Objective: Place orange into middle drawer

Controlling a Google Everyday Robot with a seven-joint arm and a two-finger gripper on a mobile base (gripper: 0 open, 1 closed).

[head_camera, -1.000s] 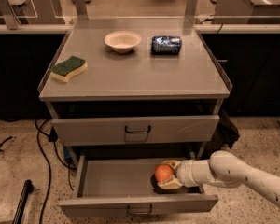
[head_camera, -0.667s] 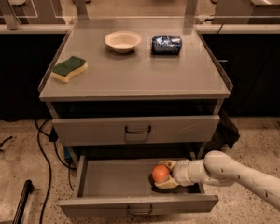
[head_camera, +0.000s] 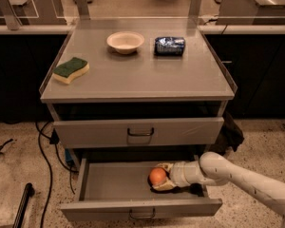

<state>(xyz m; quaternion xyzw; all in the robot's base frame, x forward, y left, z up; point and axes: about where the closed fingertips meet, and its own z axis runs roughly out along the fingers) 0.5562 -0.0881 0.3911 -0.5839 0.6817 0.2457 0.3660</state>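
Observation:
The orange [head_camera: 157,175] is small, round and smooth. It sits between the cream fingers of my gripper [head_camera: 161,177], low inside the open middle drawer [head_camera: 109,186]. This drawer is wide, shallow and grey, with a narrow front panel [head_camera: 141,208] and a small dark loop handle [head_camera: 142,215]. My white arm [head_camera: 237,177] reaches in from the right. The gripper is shut on the orange, just above or on the drawer floor; I cannot tell which.
The grey drawer with the taller front panel [head_camera: 140,132] above is shut. On the cabinet top lie a cream bowl [head_camera: 125,42], a dark blue shiny packet [head_camera: 169,45] and a green and yellow sponge [head_camera: 71,70]. Black cables [head_camera: 42,151] trail on the floor at the left.
My gripper has moved a little to the left with the orange, further over the middle of the drawer floor. Nothing else has moved.

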